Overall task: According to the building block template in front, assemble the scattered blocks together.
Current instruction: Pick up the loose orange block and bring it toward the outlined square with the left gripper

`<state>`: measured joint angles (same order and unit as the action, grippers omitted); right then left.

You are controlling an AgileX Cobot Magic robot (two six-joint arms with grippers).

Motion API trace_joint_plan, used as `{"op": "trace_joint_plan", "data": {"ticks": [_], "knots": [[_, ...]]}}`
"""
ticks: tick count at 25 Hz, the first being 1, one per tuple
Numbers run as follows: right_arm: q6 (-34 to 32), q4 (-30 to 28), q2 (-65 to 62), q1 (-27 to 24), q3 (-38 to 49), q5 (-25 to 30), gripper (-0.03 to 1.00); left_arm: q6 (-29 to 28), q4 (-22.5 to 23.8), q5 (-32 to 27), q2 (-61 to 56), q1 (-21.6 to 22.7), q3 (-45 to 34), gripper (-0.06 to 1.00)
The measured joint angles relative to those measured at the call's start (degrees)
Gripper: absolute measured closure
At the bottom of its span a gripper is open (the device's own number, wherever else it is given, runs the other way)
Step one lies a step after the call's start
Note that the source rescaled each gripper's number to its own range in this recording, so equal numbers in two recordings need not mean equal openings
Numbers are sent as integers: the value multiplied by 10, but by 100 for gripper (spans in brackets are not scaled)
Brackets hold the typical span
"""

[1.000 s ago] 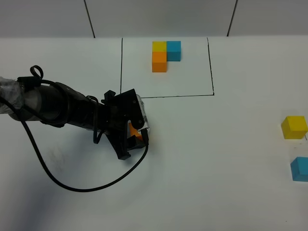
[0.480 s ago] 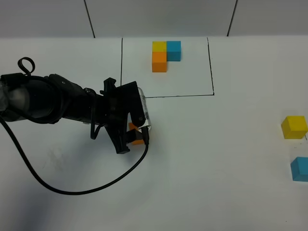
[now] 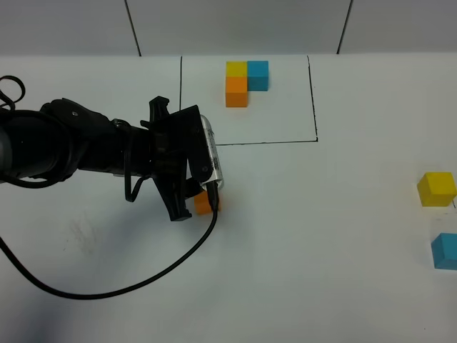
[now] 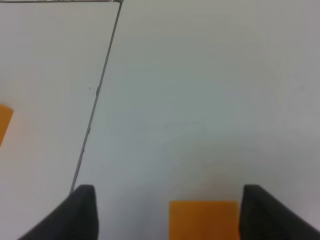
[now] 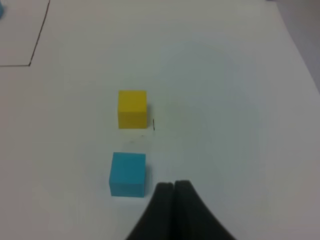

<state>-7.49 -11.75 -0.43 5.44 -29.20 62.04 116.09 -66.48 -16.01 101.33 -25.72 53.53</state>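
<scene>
The building block template (image 3: 243,80), a yellow, blue and orange L, sits in a black drawn rectangle (image 3: 314,100) at the back. The loose orange cube (image 3: 208,204) rests on the white table in front of the rectangle. My left gripper (image 3: 201,198) hangs over it, open. In the left wrist view the orange cube (image 4: 203,220) lies between the two dark fingers (image 4: 82,212) with a gap on its left only, its right edge right up at the right finger. The loose yellow cube (image 3: 436,189) and light blue cube (image 3: 445,250) sit at the far right. My right gripper (image 5: 172,207) is shut, empty, close to the blue cube (image 5: 128,174) and yellow cube (image 5: 132,109).
A black cable (image 3: 107,282) loops from the left arm over the table in front. The rectangle's line (image 4: 95,100) runs past the left gripper. The right arm is out of the exterior view.
My left gripper has opened and let go of the orange cube, which now rests on the table. The left arm has swung slightly back. The right-side cubes have not moved.
</scene>
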Motion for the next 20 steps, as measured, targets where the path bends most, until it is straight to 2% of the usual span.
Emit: {"op": "trace_joint_plan", "data": {"ticks": [1,5,6,9,12,16,20], "knots": [[0,0,0,0,0,0,97,0,0,0,-4,0,-5,32],[0,0,0,0,0,0,97,-6,0,0,-10,0,-17,79],[0,0,0,0,0,0,97,-13,0,0,-10,0,-18,85],[0,0,0,0,0,0,97,-53,0,0,-10,0,-18,92],[0,0,0,0,0,0,97,-138,0,0,-10,0,-18,94],[0,0,0,0,0,0,97,-340,0,0,-10,0,-18,94],[0,0,0,0,0,0,97,-627,2,0,-10,0,-18,94]]}}
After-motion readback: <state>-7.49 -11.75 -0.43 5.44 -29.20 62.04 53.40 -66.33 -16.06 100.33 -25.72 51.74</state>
